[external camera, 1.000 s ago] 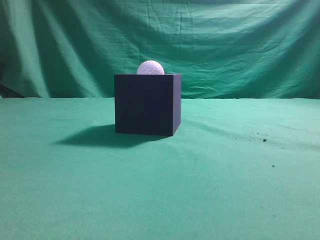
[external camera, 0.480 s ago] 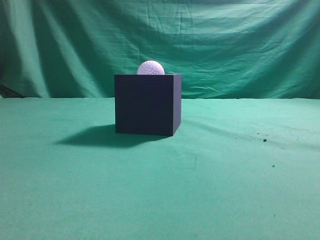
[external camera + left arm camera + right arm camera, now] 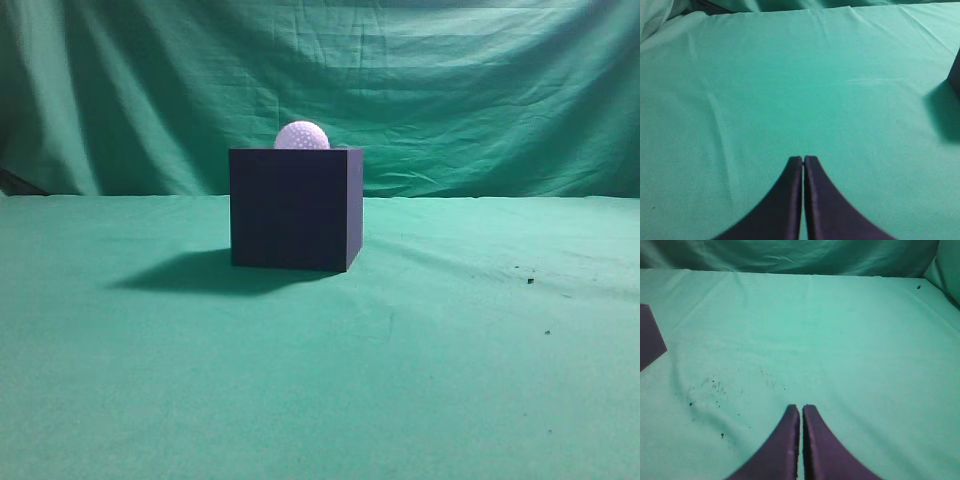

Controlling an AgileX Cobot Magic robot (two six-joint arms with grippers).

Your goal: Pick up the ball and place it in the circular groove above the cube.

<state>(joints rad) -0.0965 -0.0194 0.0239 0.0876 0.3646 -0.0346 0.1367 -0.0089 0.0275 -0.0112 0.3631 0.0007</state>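
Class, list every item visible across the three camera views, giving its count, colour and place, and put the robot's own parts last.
ball: one, white, dimpled, on top of the cube.
cube: one, dark navy, on the cloth, left of centre in the exterior view.
cloth: one, green, covering the table and hung as a backdrop.
specks: several, dark, scattered on the cloth.
left tool: one, dark, shut, empty, over bare cloth.
right tool: one, dark, shut, empty, over cloth.

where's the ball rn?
In the exterior view the ball sits on top of the cube, slightly left of centre on the green cloth. Neither wrist view shows it.
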